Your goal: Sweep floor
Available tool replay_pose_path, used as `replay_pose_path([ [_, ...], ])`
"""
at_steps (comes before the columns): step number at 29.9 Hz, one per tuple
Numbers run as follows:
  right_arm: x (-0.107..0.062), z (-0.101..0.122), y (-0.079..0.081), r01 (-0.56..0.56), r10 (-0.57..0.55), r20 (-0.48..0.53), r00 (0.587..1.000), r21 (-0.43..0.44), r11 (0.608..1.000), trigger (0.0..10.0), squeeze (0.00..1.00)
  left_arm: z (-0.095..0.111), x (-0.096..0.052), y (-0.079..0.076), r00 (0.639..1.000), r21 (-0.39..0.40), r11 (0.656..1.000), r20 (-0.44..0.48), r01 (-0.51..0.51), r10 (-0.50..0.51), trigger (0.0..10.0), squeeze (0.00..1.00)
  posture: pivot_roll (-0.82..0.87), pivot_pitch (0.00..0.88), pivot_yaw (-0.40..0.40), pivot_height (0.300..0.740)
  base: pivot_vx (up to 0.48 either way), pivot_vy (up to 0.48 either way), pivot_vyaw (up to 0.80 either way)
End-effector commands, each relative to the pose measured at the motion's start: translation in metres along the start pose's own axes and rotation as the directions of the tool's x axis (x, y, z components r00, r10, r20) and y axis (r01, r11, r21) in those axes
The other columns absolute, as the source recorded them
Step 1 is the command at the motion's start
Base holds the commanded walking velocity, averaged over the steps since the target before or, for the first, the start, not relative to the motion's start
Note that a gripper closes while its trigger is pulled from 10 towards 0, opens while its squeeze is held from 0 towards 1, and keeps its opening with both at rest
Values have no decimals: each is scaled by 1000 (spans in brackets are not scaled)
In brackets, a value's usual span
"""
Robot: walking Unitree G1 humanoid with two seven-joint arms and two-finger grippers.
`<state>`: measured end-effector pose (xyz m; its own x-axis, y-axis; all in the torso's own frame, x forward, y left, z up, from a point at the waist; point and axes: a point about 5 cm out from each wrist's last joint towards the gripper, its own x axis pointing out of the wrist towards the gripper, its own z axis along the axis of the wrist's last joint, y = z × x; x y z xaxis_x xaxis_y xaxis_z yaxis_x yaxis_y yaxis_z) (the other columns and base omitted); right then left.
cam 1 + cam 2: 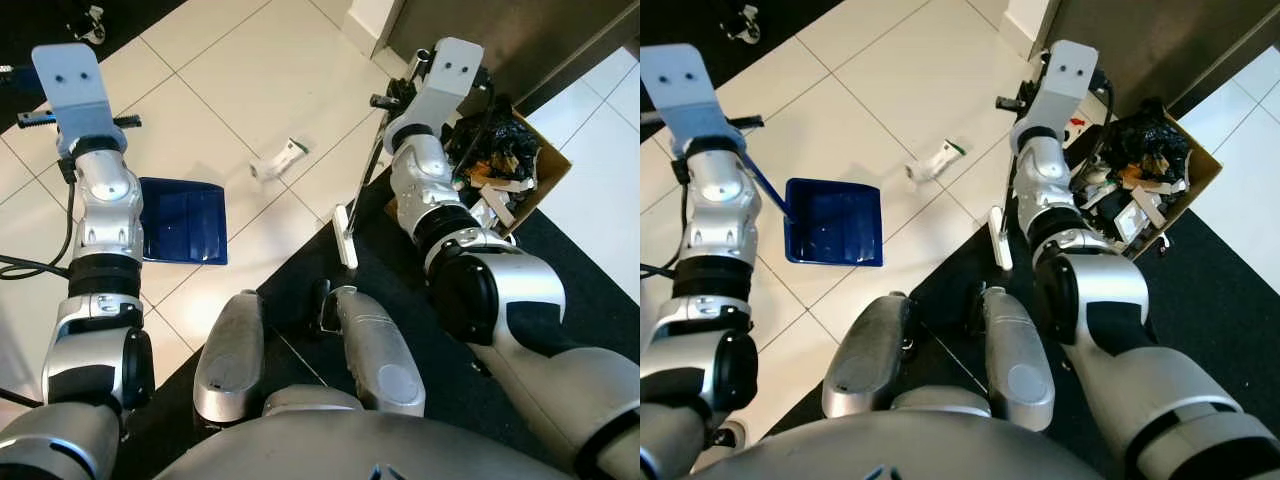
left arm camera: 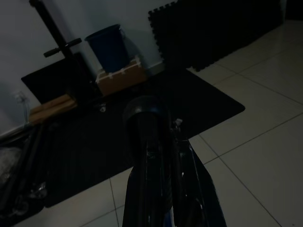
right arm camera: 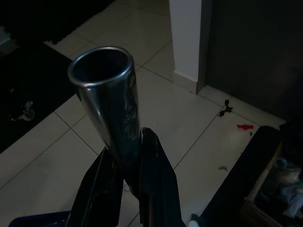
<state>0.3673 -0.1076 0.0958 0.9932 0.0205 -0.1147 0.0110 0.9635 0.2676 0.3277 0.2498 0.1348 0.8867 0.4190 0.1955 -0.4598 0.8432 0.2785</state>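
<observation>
A blue dustpan (image 1: 835,222) lies flat on the white tiles to my left. Its dark handle (image 2: 144,111) runs up into my left gripper (image 1: 80,125), which is shut on it. My right gripper (image 3: 128,165) is shut on the broom's silver pole (image 3: 106,90). The pole slants down to the white broom head (image 1: 345,236), which rests at the edge of the black mat. A small white crumpled piece of litter (image 1: 277,160) lies on the tiles between dustpan and broom.
A cardboard box (image 1: 545,165) stuffed with rubbish stands on the black mat (image 1: 590,300) by my right arm. A dark door and a white wall corner (image 3: 184,38) are beyond it. My legs (image 1: 370,350) stand at the mat's edge. Open tiles (image 1: 250,70) stretch ahead.
</observation>
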Motion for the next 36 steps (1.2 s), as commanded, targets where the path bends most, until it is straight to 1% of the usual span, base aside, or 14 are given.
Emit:
replay_pose_path([
  [1, -2, -5, 6, -43, 43, -12, 999, 8, 999, 10000, 0, 2, 3, 9, 999, 46, 999, 31, -18, 17, 10000, 0, 265, 177, -77, 740, 0, 0, 0],
  [3, 1, 4, 7, -64, 64, 26, 998, 4, 998, 10000, 0, 2, 4, 14, 999, 47, 998, 33, -36, 34, 10000, 0, 262, 173, -79, 740, 0, 0, 0],
  [4, 1, 4, 7, -64, 64, 26, 998, 4, 998, 10000, 0, 2, 4, 14, 999, 47, 998, 33, -36, 34, 10000, 0, 262, 173, -79, 740, 0, 0, 0],
  [6, 5, 14, 10, -90, 88, 59, 994, 30, 995, 10000, 0, 2, 3, 19, 998, 49, 997, 36, -56, 55, 10000, 0, 262, 171, -80, 740, 0, 0, 0],
  [7, 5, 14, 10, -90, 88, 59, 994, 30, 995, 10000, 0, 2, 3, 19, 998, 49, 997, 36, -56, 55, 10000, 0, 262, 171, -80, 740, 0, 0, 0],
  [10, 9, 29, 19, -139, 134, 109, 985, 40, 989, 10000, 0, 2, 3, 29, 995, 50, 994, 49, -93, 91, 10000, 0, 264, 155, -88, 740, 0, 0, 0],
  [12, 10, 35, 18, -144, 138, 136, 981, 35, 989, 10000, 0, 3, 3, 35, 992, 41, 992, 55, -116, 114, 10000, 0, 265, 149, -93, 740, 0, 0, 0],
  [13, 10, 35, 18, -144, 138, 136, 981, 35, 989, 10000, 0, 3, 3, 35, 992, 41, 992, 55, -116, 114, 10000, 0, 265, 149, -93, 740, 0, 0, 0],
  [16, 10, 39, 13, -134, 129, 158, 979, 22, 991, 10000, 0, 4, 1, 39, 991, 19, 992, 53, -121, 120, 10000, 0, 262, 142, -96, 740, 0, 0, 0],
  [18, 10, 44, 5, -122, 116, 192, 975, 17, 992, 10000, 0, 8, -2, 41, 991, 0, 993, 64, -117, 117, 10000, 0, 257, 136, -97, 740, 0, 0, 0],
  [19, 10, 44, 5, -122, 116, 192, 975, 17, 992, 10000, 0, 8, -2, 41, 991, 0, 993, 64, -117, 117, 10000, 0, 257, 136, -97, 740, 0, 0, 0],
  [23, 9, 58, -10, -91, 87, 275, 957, 2, 996, 10000, 0, 24, -4, 45, 986, -35, 992, 108, -120, 123, 10000, 0, 258, 126, -97, 740, 0, 0, 0],
  [30, 9, 75, -18, -82, 82, 348, 934, -14, 997, 10000, 0, 36, -2, 52, 982, -55, 990, 134, -127, 133, 10000, 0, 264, 111, -92, 740, 0, 0, 0],
  [36, 9, 75, -19, -74, 76, 347, 935, -21, 997, 10000, 0, 38, -1, 52, 983, -57, 990, 125, -129, 136, 10000, 0, 267, 103, -91, 740, 0, 0, 0],
])
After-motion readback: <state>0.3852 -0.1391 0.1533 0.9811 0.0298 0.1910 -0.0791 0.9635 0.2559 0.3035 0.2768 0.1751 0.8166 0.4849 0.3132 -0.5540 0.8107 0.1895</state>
